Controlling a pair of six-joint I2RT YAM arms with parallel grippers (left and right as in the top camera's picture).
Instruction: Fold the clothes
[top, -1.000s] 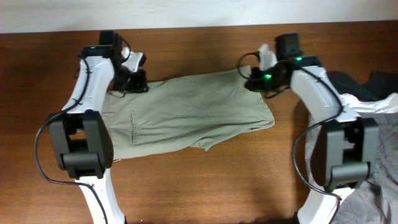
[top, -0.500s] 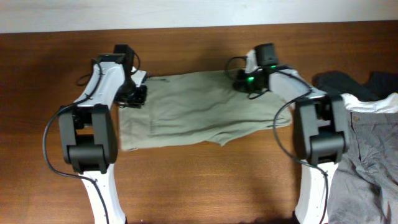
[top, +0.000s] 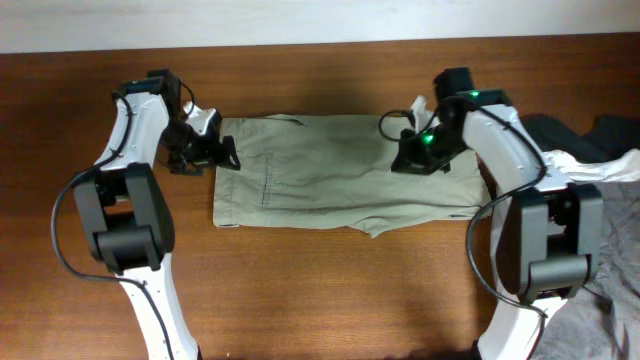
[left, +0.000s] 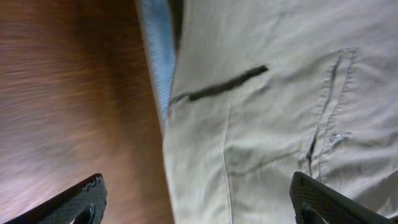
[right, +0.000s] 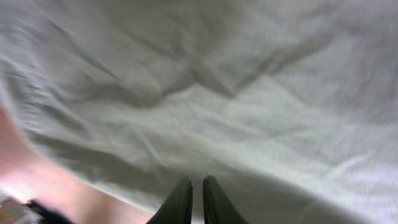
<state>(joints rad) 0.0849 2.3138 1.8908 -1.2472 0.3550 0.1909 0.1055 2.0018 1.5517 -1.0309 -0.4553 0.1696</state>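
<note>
1. Spreading wide, the left gripper (left: 198, 190) stands open with nothing between its fingers (left: 84, 200), low over the waistband end of the shorts (top: 330, 175).
2. Below it show a dark pocket slit (left: 224, 84) and the pale blue inner edge (left: 155, 62), beside the bare table (left: 62, 93).
3. The right gripper (right: 194, 186) has its fingers nearly together above the cloth; no fold is pinched.
4. It sits over the leg end of the shorts.
5. The shorts lie spread flat mid-table, with the waistband toward the left arm and the legs toward the right.
6. At the table's right edge lie a dark garment (top: 560, 130), a white garment (top: 600, 168) and grey trousers (top: 600, 320).
</note>
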